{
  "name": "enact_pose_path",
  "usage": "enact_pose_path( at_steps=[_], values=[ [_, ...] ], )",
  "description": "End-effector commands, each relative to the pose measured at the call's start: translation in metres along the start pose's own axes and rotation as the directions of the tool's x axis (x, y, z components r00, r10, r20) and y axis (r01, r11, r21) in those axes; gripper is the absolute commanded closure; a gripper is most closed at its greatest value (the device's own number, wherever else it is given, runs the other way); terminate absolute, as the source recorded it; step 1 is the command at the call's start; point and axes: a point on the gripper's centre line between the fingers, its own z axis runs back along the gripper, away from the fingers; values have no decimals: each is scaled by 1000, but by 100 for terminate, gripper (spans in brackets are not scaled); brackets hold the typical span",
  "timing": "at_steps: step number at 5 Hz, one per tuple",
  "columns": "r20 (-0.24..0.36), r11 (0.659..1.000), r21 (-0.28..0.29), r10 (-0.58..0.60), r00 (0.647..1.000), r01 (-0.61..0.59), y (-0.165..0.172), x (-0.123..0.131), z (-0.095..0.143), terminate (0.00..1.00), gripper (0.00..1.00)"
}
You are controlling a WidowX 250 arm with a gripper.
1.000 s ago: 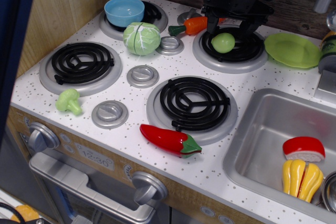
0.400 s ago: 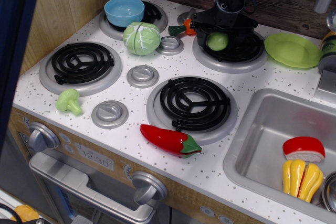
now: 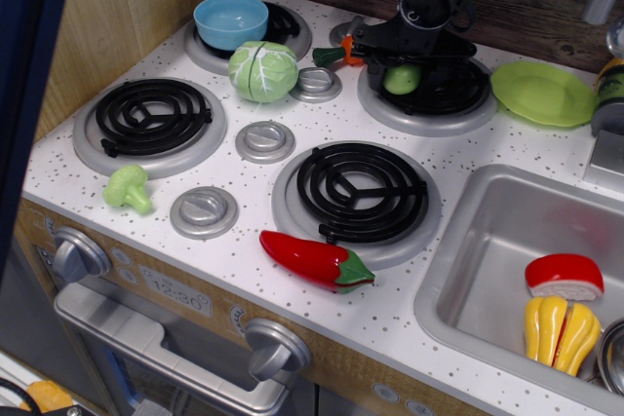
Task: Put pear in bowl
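Observation:
The pear (image 3: 402, 79) is a small light-green ball on the back right burner (image 3: 429, 94). My gripper (image 3: 404, 67) is lowered right over it, with its black fingers down on either side of the pear. The gripper body hides the pear's top, and I cannot tell whether the fingers press on it. The light-blue bowl (image 3: 231, 20) stands empty on the back left burner, well to the left of the gripper.
A green cabbage (image 3: 263, 71) lies between bowl and gripper. An orange carrot (image 3: 336, 54) lies just left of the gripper. A lime-green plate (image 3: 543, 93) is at the right, a red pepper (image 3: 314, 260) at the front, broccoli (image 3: 129, 188) at the left, and the sink (image 3: 487, 241) holds toy food.
The gripper came down from above the pear to around it and shifted slightly left. The pear now sits a little further left and is more hidden.

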Motion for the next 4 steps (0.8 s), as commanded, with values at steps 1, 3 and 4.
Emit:
enact_pose_path(
  at_steps=[1,3,4],
  values=[
    [158,995,94,8,987,-23,39,39,55,0,100],
    [233,985,171,-76,969,36,90,65,75,0,100],
    [249,980,186,-122,961,77,113,71,72,0,100]
  ],
)
